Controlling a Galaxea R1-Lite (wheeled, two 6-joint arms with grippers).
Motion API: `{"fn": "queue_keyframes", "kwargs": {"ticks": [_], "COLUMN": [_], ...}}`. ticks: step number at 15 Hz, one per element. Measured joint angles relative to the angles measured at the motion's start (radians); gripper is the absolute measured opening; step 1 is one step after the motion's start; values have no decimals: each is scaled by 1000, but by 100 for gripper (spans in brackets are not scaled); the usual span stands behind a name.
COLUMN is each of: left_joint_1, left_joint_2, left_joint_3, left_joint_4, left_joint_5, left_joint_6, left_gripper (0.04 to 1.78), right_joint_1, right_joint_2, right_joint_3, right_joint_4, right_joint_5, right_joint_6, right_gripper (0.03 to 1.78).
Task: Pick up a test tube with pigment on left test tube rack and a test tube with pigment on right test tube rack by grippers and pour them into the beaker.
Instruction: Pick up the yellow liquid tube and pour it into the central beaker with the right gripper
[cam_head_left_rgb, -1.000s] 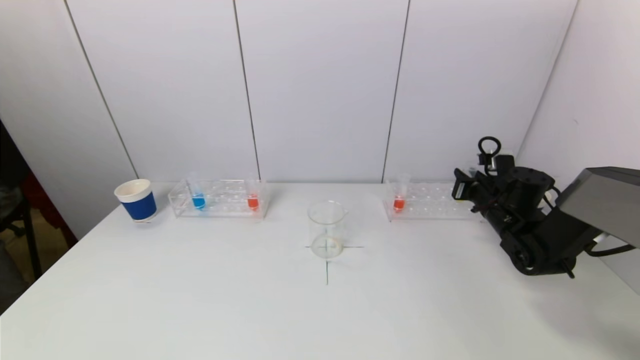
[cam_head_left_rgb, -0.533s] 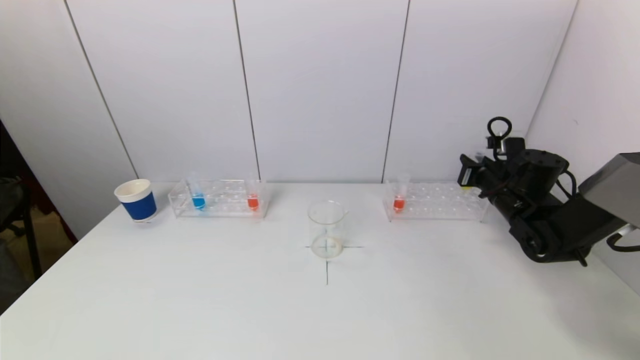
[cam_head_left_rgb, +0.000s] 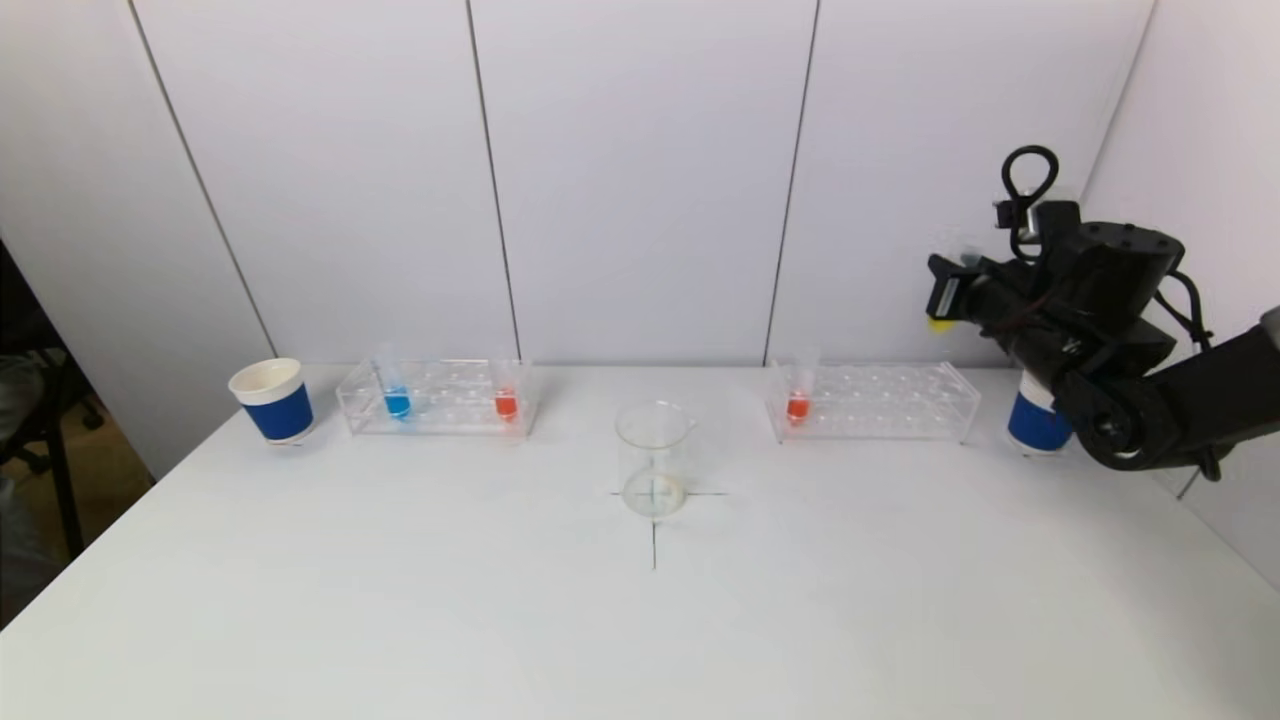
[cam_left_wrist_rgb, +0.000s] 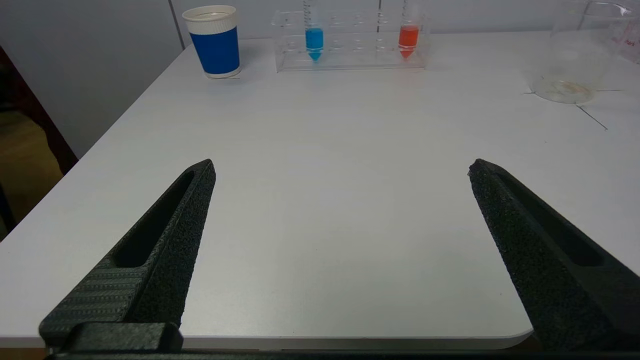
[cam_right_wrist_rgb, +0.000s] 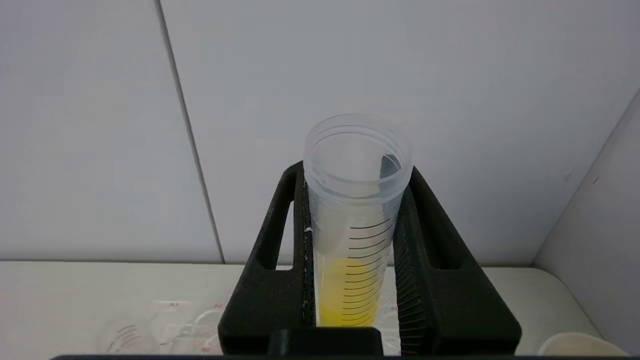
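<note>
The yellow tube (cam_right_wrist_rgb: 350, 240) stood upright between the two black fingers (cam_right_wrist_rgb: 430, 280) of the right gripper (cam_head_left_rgb: 948, 295); the fingers were squeezed tight on its sides, and yellow paint filled its bottom part; the gripper was up in the air, above the right end of the right rack (cam_head_left_rgb: 872, 402); that rack sat on the table (cam_head_left_rgb: 640, 600) with one red tube (cam_head_left_rgb: 798, 400) at its left end; the left gripper (cam_left_wrist_rgb: 340, 170) was high over the near left edge of the table; its fingers (cam_left_wrist_rgb: 165, 235) were wide apart and held nothing; the beaker (cam_head_left_rgb: 655, 458) stood in the middle on a drawn cross; the left rack (cam_head_left_rgb: 438, 398) held a blue tube (cam_head_left_rgb: 396, 395) and another red tube (cam_head_left_rgb: 505, 395); a blue cup (cam_head_left_rgb: 271, 400) stood just left of it; another blue cup (cam_head_left_rgb: 1036, 420) stood right of the right rack, partly behind the arm; the table was white; white wall panels stood behind it.
</note>
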Motion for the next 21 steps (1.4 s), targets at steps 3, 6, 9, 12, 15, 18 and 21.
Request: {"fn": "queue_keyframes", "kwargs": {"ticks": [3, 6, 9, 12, 15, 18, 21], "left_joint_1": [0, 1, 0, 1, 0, 1, 0], "left_joint_2": [0, 0, 0, 0, 0, 0, 0], "left_joint_3": [0, 0, 0, 0, 0, 0, 0], "left_joint_4": [0, 0, 0, 0, 0, 0, 0], "left_joint_5": [0, 0, 0, 0, 0, 0, 0], "left_joint_6": [0, 0, 0, 0, 0, -1, 0], "left_gripper": [177, 177, 177, 177, 177, 177, 177], "right_joint_1": [34, 74, 122, 179, 235, 260, 282], "right_joint_2": [-56, -104, -129, -137, -139, -139, -124], "right_joint_3": [-90, -199, -306, -351, -384, -410, -424], "right_joint_4": [116, 254, 372, 421, 471, 532, 534], "right_joint_5": [1, 2, 6, 30, 81, 159, 199], "right_joint_6": [0, -9, -19, -68, -103, -122, -182], "right_gripper": [50, 50, 51, 51, 51, 51, 51]}}
